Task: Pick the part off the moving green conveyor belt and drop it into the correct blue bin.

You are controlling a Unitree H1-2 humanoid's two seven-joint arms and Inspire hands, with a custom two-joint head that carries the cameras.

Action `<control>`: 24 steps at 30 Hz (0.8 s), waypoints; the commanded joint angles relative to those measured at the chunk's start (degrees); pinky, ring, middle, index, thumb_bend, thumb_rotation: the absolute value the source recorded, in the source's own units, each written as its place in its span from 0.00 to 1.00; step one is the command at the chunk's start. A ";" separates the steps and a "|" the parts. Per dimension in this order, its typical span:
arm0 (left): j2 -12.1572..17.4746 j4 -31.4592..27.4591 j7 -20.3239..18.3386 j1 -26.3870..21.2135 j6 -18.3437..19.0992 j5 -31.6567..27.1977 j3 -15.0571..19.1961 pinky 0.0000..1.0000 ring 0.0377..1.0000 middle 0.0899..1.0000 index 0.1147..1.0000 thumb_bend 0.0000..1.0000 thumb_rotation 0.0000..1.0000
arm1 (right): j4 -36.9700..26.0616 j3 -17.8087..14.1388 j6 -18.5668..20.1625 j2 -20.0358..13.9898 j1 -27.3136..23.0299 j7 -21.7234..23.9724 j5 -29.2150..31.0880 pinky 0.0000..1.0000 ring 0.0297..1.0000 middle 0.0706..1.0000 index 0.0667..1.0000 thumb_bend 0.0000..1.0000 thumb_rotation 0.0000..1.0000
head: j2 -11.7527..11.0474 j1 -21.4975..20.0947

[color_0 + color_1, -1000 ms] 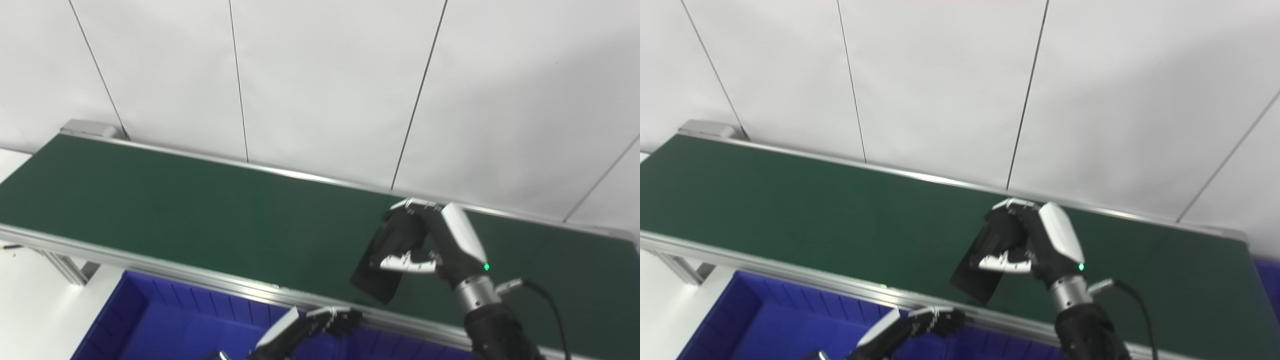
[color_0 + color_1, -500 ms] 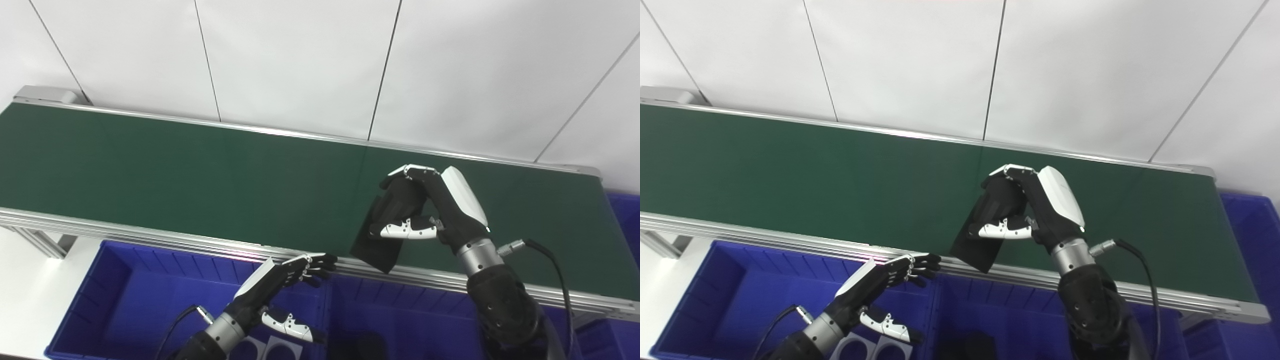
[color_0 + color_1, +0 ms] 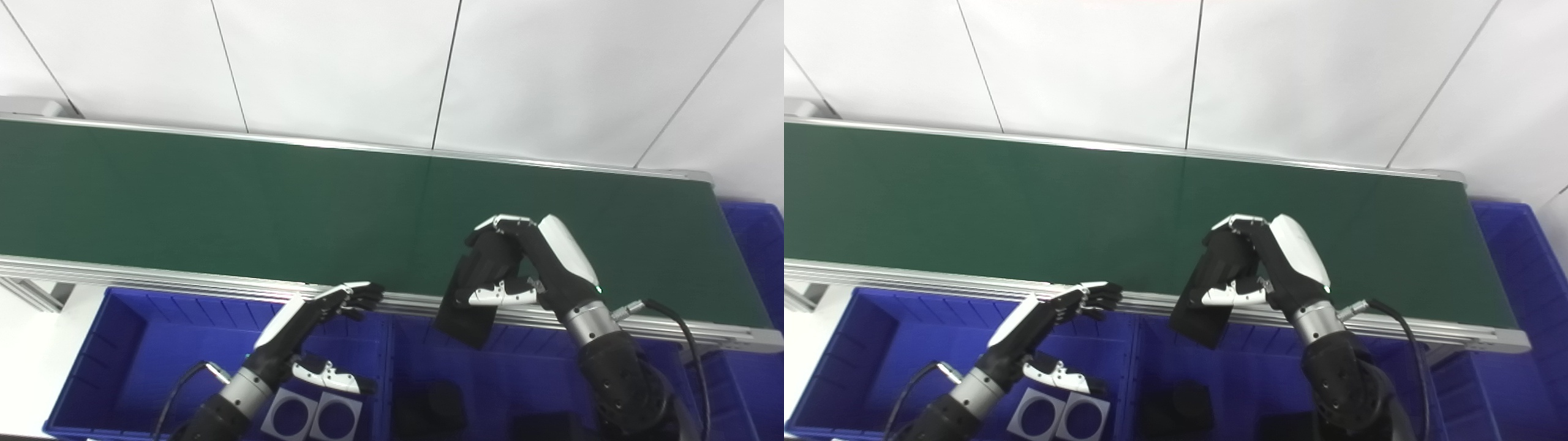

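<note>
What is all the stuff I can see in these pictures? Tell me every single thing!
Conveyor belt: one, dark green with silver rails, running across the middle.
Flat part: one, black, held by the right hand over the belt's near rail and the middle bin.
Bins: three in view, blue; left bin and middle bin below the belt, a third bin past the belt's right end.
Square plates with round holes: two, pale grey, side by side in the left bin.
Dark parts: black, in the middle bin, count unclear.
Wall: white panels with thin dark seams, behind the belt.
Left hand: open, over the left bin.
Right hand: shut on the flat part.
</note>
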 commanded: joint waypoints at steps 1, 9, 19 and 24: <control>0.84 -2.81 1.20 0.38 -0.59 -0.02 0.97 0.68 0.75 0.77 0.79 0.89 0.23 | -2.82 -0.64 0.94 -0.37 -0.62 0.20 0.43 0.27 0.33 0.44 0.54 0.50 0.00 | 0.23 -0.14; 3.05 -6.66 1.32 3.34 0.16 -0.26 3.73 0.66 0.72 0.76 0.78 0.88 0.16 | -0.22 -0.05 -2.48 -2.22 2.94 -0.60 -0.66 0.26 0.32 0.43 0.53 0.50 0.00 | 1.02 -1.75; 2.43 -6.09 1.35 3.20 -0.71 -1.04 4.26 0.64 0.70 0.75 0.77 0.87 0.17 | 6.08 3.64 -6.96 -7.29 3.07 -0.26 -2.97 0.25 0.34 0.40 0.50 0.51 0.00 | 1.69 -3.19; 2.40 -5.75 1.47 2.85 -1.12 -0.90 4.32 0.63 0.69 0.73 0.76 0.87 0.14 | 8.40 6.72 -6.08 -10.38 0.72 4.57 -4.85 0.26 0.34 0.40 0.51 0.51 0.00 | 1.90 -3.14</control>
